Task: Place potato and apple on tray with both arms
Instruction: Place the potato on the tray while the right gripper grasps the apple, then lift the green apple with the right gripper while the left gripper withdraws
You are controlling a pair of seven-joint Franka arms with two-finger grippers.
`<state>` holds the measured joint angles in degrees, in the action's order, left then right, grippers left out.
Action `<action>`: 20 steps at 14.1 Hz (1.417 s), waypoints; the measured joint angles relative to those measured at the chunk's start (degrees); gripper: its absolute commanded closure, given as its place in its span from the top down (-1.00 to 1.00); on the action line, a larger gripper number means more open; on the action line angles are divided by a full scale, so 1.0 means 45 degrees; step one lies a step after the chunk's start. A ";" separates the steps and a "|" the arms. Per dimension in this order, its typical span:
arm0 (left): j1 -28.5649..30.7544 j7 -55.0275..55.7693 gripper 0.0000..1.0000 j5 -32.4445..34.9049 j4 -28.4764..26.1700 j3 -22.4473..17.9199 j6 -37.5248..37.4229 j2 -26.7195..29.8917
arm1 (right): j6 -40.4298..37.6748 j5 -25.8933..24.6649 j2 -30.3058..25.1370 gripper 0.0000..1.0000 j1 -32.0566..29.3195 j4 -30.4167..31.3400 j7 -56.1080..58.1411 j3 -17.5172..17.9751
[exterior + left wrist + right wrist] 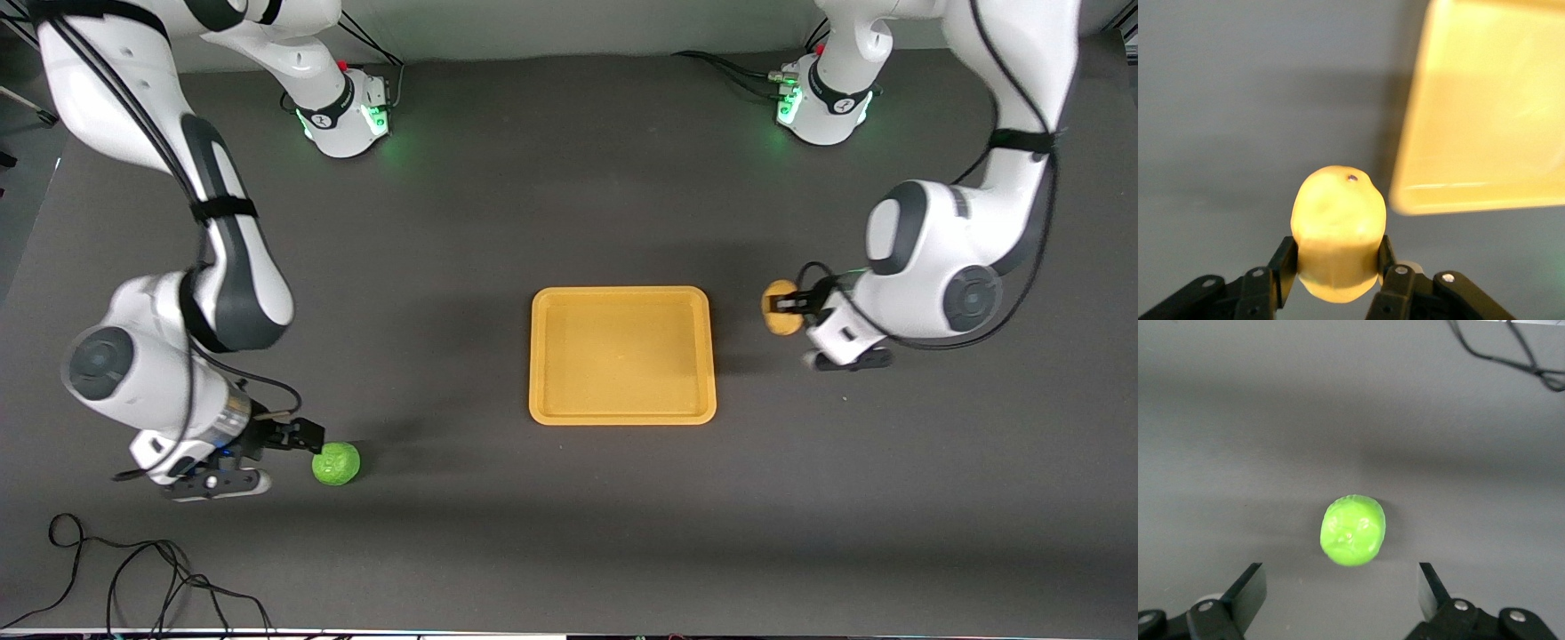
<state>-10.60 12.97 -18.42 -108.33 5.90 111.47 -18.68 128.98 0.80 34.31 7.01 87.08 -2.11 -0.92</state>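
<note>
A: Work surface: a matte dark grey table (569, 533), with a loose black cable (133, 578) lying on the corner nearest the front camera at the right arm's end. Status of the right arm?

B: The right gripper (302, 436) is at the right arm's end of the table, just beside the small, bumpy, bright green apple (336, 463). In the right wrist view its black fingers (1248, 590) are spread wide with the apple (1353, 530) ahead of the gap, resting on the table, not touched.

A: Centre of the table?

B: The flat rectangular yellow-orange tray (622, 413) with rounded corners and a low raised rim. Nothing lies in it. It sits farther from the front camera than the apple and well apart from it.

A: Status of the left arm?

B: The left gripper (787, 306) is beside the tray's edge that faces the left arm's end. Its fingers (1283, 267) pinch the small, matte, oval yellow-tan potato (1338, 230) on both flanks. In the front view the potato (778, 307) is near the tray, not over it. The left wrist view shows the tray's corner (1418, 200) just beside the potato.
</note>
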 measured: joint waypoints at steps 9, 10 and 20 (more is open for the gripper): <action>-0.2438 0.2574 0.60 0.1018 0.3836 -0.0128 0.0377 -0.4723 | 0.2958 0.0020 0.2157 1.00 -0.0017 0.0204 -0.0138 -0.0012; -0.2398 0.2574 0.99 0.1099 0.3930 -0.0150 0.0375 -0.4703 | 0.3091 0.0025 0.2248 0.99 -0.0016 0.0204 -0.0138 -0.0012; -0.0455 0.1449 1.00 0.2723 0.4455 -0.0309 -0.2364 -0.1590 | 0.1283 0.0104 0.1637 -0.07 -0.0031 -0.0358 -0.0144 -0.0022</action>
<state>-12.64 19.49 -6.17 -88.28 4.51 100.83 -25.83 134.76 1.27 41.68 6.87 85.47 -2.76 -1.02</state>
